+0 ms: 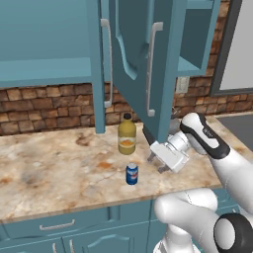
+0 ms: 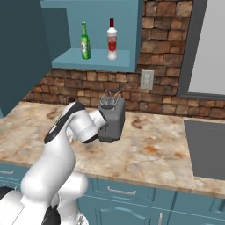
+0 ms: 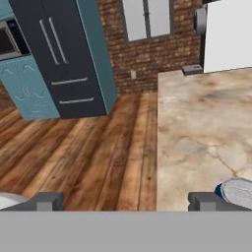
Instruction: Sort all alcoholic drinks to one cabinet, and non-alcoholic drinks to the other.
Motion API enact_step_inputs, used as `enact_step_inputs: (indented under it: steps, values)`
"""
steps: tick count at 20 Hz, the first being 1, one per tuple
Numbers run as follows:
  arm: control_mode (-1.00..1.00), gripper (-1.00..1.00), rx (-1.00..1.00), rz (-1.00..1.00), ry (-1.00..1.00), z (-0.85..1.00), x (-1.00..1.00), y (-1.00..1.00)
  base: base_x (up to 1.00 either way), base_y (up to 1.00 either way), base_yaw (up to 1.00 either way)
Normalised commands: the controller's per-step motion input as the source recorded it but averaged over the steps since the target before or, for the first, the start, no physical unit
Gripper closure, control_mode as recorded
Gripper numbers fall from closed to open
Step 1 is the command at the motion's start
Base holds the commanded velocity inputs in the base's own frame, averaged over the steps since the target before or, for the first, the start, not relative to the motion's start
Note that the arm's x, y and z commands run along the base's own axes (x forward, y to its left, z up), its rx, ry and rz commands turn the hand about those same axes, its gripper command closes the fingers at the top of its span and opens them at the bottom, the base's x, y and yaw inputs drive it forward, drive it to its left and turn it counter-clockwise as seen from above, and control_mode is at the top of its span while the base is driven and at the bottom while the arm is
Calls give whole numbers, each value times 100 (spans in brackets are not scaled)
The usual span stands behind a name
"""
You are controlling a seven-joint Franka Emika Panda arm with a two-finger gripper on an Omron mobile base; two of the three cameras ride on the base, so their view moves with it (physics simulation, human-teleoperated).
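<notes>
The blue soda can [image 1: 131, 174] stands near the counter's front edge, and the yellow-orange juice bottle [image 1: 127, 134] with a black cap stands behind it. My gripper [image 1: 155, 164] hangs open just right of the can, low over the counter, holding nothing. In the hand view the can's silver top [image 3: 238, 192] sits just outside the right fingertip [image 3: 204, 200], and the gripper [image 3: 125, 202] has nothing between its tips. The slim green bottle [image 2: 85, 41] stands on the open cabinet's shelf [image 2: 96, 59].
A clear bottle with a red label [image 2: 112, 39] stands beside the green one. Open teal cabinet doors [image 1: 148, 59] hang above the counter [image 1: 59, 163], close over my hand. A grey toaster [image 2: 112, 118] sits by the brick wall. The wood floor [image 3: 88, 157] lies beyond the counter's edge.
</notes>
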Motion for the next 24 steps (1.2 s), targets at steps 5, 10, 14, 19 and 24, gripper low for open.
enact_step_inputs:
  steps: [5,10,14,19,24]
  values:
    - [-100,-100,0,0,0,-23,11,11,0,0,0]
    - [-100,-100,0,0,0,-16,8,14,0,0,0]
    - [-100,-100,0,0,0,-4,10,13,0,0,0]
    - [-100,-100,0,0,0,-3,9,14,0,0,0]
    - [-100,-100,-1,0,0,-15,5,15,0,0,0]
